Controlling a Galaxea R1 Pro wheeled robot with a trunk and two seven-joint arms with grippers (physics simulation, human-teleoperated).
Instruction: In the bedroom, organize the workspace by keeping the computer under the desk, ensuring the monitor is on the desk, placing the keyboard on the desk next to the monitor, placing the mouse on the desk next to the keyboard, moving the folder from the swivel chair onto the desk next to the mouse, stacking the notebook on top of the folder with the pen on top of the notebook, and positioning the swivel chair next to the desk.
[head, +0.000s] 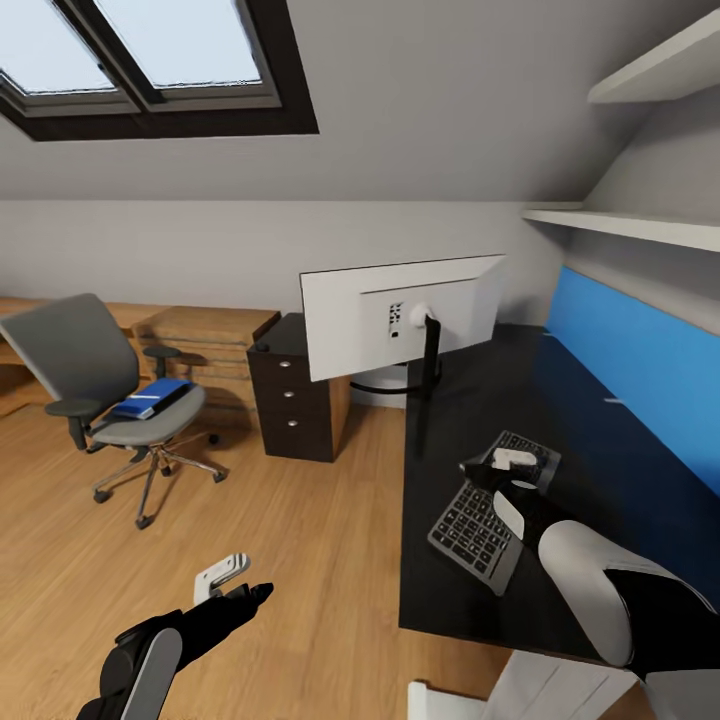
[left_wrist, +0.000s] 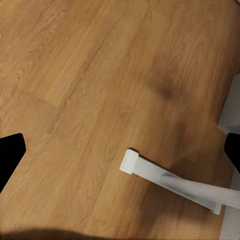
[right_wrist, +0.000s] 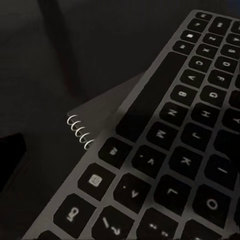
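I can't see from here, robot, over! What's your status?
Right gripper over keyboard on desk, grip unclear. Left gripper over floor. Folder on swivel chair. Spiral notebook under keyboard.

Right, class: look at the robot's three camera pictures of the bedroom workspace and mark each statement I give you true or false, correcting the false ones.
1. The folder lies on the swivel chair. True.
2. The monitor stands on the floor. False: it stands on the desk, its light back towards the camera.
3. The keyboard lies on the desk. True.
4. A spiral-bound notebook sits on top of the keyboard. False: the right wrist view shows the keyboard partly over it.
5. The left tool holds the folder. False: it hangs over bare wooden floor, holding nothing.
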